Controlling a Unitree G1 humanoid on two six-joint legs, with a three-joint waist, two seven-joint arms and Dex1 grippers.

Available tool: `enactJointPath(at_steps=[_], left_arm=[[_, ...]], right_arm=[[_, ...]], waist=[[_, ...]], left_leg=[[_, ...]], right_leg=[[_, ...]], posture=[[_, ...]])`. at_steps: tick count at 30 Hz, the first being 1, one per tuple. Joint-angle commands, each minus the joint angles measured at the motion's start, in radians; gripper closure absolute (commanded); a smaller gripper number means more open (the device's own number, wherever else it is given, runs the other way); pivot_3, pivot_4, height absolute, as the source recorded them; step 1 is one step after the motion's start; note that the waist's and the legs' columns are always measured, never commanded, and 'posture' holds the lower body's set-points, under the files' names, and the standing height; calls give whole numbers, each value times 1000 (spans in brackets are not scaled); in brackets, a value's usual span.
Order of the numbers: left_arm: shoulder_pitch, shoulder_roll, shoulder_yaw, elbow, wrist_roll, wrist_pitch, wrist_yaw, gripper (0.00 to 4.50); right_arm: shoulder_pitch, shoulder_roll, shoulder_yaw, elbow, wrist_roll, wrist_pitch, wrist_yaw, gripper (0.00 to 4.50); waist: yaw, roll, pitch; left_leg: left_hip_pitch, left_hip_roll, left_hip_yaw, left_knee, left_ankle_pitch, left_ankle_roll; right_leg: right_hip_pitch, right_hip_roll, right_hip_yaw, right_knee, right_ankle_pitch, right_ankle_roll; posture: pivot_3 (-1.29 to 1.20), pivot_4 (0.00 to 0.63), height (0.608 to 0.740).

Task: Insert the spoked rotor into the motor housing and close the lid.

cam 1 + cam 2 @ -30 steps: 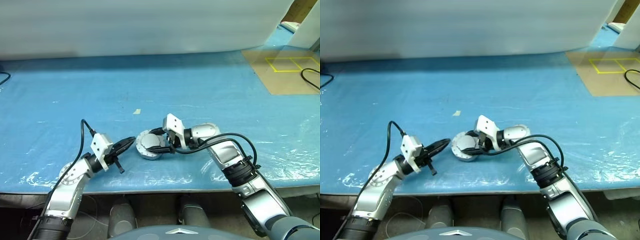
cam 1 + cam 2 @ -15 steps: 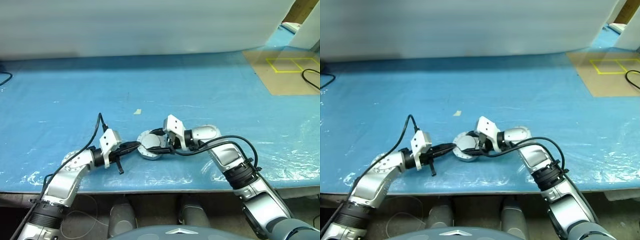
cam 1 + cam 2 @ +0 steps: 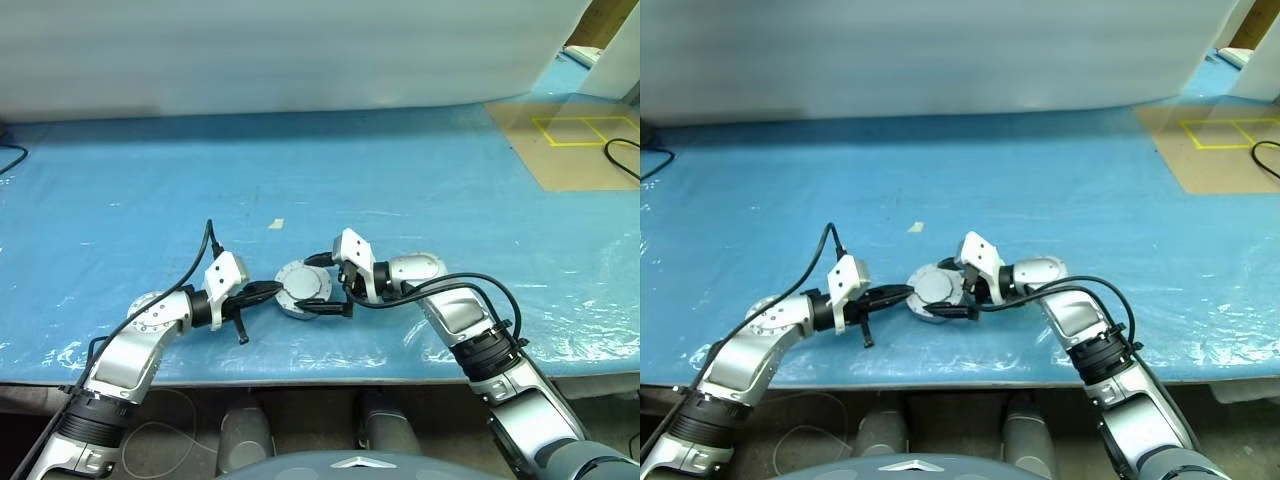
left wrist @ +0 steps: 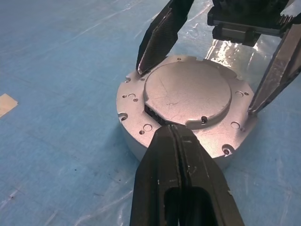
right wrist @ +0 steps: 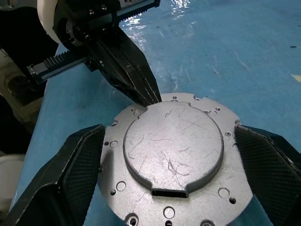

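On the blue counter (image 3: pixel 420 180), near its front edge: closed motor assembly between two end effectors.
As far as the views show, the lid (image 5: pixel 173 141), plain grey face up, sits seated in the motor housing (image 4: pixel 136 136); the rotor is presumably enclosed beneath it, so the task appears nearly or fully complete, with only confirmation of seating and withdrawal left. The right end effector (image 5: pixel 173 155) stands wide open, its two fingers flanking the housing on opposite sides and gripping nothing. The left end effector (image 4: pixel 175 134) is fully closed on nothing, its joined tips resting at the lid's edge beside a small notch, opposite the right one.
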Motion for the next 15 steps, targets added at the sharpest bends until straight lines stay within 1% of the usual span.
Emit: enactJointPath(at_steps=[1, 6, 9, 11, 15], left_arm=[[9, -5, -31, 21, 25, 21, 1, 4500], [4, -9, -31, 24, 24, 19, 0, 4500], [3, -10, -30, 26, 25, 16, -1, 4500], [3, -11, -30, 26, 25, 15, -1, 4500], [4, -12, -30, 27, 28, 10, 1, 4500]], right_arm=[[9, 2, -47, -1, 50, 29, 3, 18], [9, 5, -122, 1, 122, 72, 0, 18], [-2, 27, -192, 12, 179, 151, -47, 18], [-6, 34, -235, 12, 233, 249, -71, 18], [1, -3, -254, -8, 314, 482, -76, 18]], waist=[[1, 0, 0], [2, 0, 0], [1, 0, 0], [1, 0, 0], [2, 0, 0]], left_leg=[[0, 0, 0, 0, 0, 0], [-2, 0, 0, 0, 0, 0], [-4, 0, 0, 0, 0, -1], [-4, 0, 0, 0, 1, -1], [-5, 0, 0, 0, 1, -2]], right_leg=[[0, 0, 0, 0, 0, 0], [-1, 0, 0, 0, 0, 0], [-4, 0, 0, 0, 0, 0], [-4, 0, 0, 0, 0, 0], [-5, 0, 0, -1, 0, 0]], posture=[[0, 150, 740], [0, 150, 740], [0, 150, 740], [0, 150, 740], [0, 150, 740]])
